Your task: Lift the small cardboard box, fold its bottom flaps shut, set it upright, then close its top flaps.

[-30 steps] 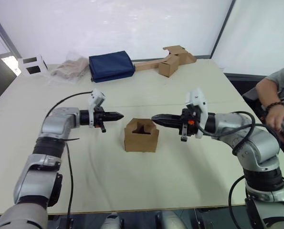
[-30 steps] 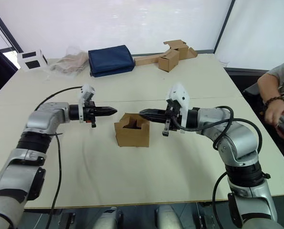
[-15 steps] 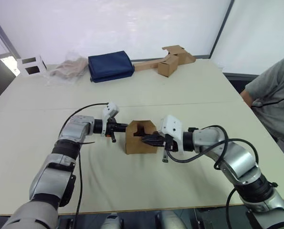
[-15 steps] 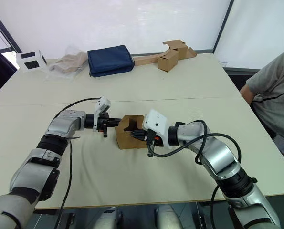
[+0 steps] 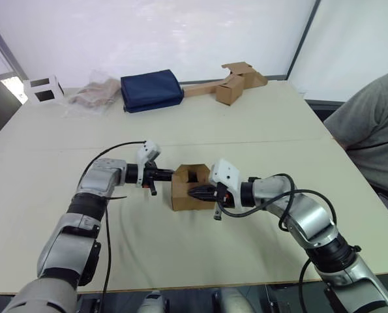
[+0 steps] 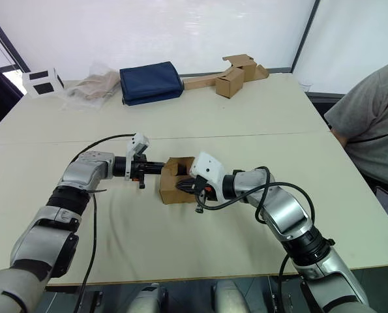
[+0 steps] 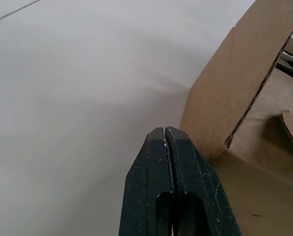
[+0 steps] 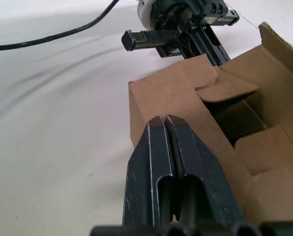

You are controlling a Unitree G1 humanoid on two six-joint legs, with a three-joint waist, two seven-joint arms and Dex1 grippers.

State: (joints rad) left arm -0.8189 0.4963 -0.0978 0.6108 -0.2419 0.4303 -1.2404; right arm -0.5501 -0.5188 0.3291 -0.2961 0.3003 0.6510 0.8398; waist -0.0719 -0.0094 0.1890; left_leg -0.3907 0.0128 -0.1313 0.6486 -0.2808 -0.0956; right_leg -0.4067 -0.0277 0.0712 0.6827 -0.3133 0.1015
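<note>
The small cardboard box [image 5: 186, 203] stands on the table [image 5: 180, 261] between my two arms. Its upper end is open, with flaps [image 8: 205, 81] tucked partly inward. My left gripper [image 5: 168, 174] is shut and empty, and its tip rests at the box's left wall [image 7: 235, 83]. From the right, my right gripper [image 5: 194, 193] reaches across the front wall just under the rim. It is also shut, with nothing between its fingers [image 8: 164, 147]. The end of the box resting on the table is hidden.
Along the far edge lie a navy blue bag [image 5: 151, 90], a crumpled plastic bag [image 5: 92, 96], a white box with dark windows [image 5: 44, 89] and a smaller brown box joined to loose cardboard pieces [image 5: 236, 81]. A person in grey [image 5: 370, 124] sits at the table's right side.
Both grippers have closed in on the box from either side, the right one sliding across its front. The person at the right has leaned further in.
</note>
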